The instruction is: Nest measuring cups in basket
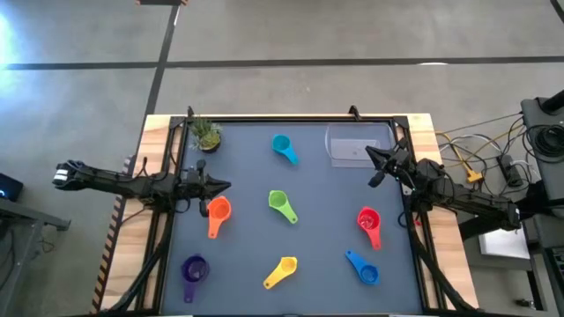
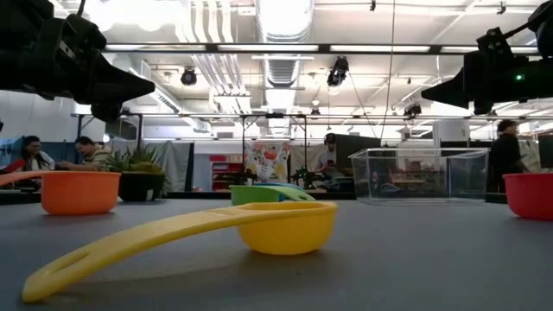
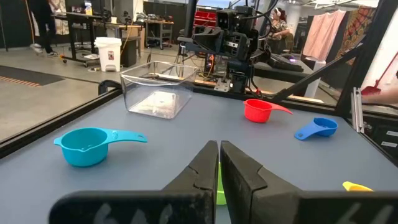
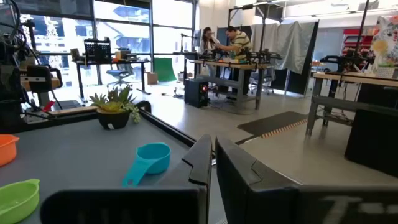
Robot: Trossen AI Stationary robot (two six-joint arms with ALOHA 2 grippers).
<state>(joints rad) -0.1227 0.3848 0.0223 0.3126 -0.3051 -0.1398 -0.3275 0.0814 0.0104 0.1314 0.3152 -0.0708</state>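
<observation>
On matte grey table (image 1: 308,264): glossy scoop cups, clear basket (image 1: 352,145); both tools seemingly pinched narrow.

Open robotics lab, concrete floor (image 1: 264,35), exposed ceiling ducts (image 2: 281,22), equipment workbenches (image 4: 233,65), people seated (image 2: 30,155)

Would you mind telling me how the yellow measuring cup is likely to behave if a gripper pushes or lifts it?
The yellow measuring cup looks like thin moulded plastic, so probably stiff and light. It rests on its small bowl with the long handle slanting down to the table, so a push on the handle would likely pivot it, not slide it straight. The glossy surface may be slippery to pinch.
</observation>
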